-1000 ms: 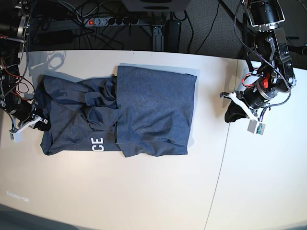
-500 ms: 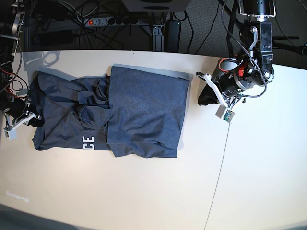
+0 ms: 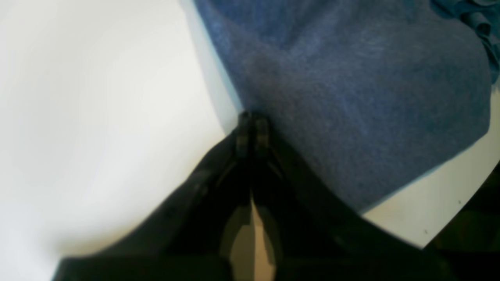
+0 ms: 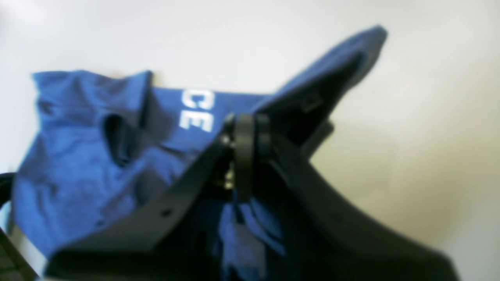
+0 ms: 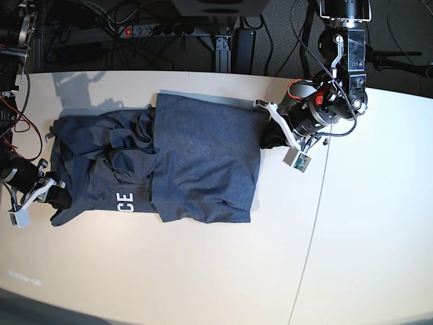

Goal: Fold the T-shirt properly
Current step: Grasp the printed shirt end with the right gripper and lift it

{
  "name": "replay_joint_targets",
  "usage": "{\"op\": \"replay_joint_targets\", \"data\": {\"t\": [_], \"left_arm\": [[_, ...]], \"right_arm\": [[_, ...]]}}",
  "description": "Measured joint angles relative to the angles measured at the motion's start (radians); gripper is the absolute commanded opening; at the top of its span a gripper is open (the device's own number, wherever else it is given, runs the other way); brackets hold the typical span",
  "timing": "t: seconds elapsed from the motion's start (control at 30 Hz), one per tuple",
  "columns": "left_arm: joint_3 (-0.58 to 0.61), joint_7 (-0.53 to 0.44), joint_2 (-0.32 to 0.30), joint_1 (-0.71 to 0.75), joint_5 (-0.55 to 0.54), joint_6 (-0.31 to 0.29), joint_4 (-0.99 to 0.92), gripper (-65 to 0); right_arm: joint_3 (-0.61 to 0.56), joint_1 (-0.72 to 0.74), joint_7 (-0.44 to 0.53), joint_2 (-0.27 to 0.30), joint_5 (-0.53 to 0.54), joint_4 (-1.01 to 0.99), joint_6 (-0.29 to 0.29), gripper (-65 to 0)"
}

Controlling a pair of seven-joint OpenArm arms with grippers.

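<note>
A: T-shirt first: where is it lying?

B: The slate-blue tee is lying spread across the white table, toward the table's far edge, close to the power strip that is sitting on the floor beyond that edge. 1 plain panel is lying folded over the middle, and the white letters "CE" are showing beside that panel's near corner.

A: What is the left gripper doing?

B: Its fingers are pressing together with no gap between them, right above the T-shirt's edge. In the left wrist view the tips are hovering above the cloth where it meets the table, but I cannot tell whether any fabric is pinched between them. In the base view that arm is reaching to the T-shirt's side farthest from the letters.

A: And the right gripper?

B: It is clamping on the T-shirt. In the right wrist view a flap of blue cloth is rising from the closed fingers, and more fabric is bunching below them. The letters "CE" are sitting just beside the fingertips there. In the base view this gripper is sitting at the T-shirt's opposite end, at the corner near the letters.
</note>
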Motion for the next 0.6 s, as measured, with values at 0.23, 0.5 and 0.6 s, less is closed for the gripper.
{"op": "replay_joint_targets", "data": {"t": [0.23,0.5,0.6], "left_arm": [[0.0,-0.032,0.011,-0.001,0.032,0.0,-0.012,-65.0],[-0.002,-0.115,0.011,-0.01,-0.002,-0.011,-0.108,-65.0],[-0.002,-0.138,0.011,-0.009,-0.005,-0.011,-0.121,-65.0]], "right_arm": [[0.0,-0.003,-0.026,-0.081,0.016,0.132,0.0,-65.0],[-0.025,-0.003,-0.033,-0.15,0.014,0.277,0.0,-65.0],[-0.094,-0.003,-0.033,-0.149,-0.011,0.322,0.0,-65.0]]}}
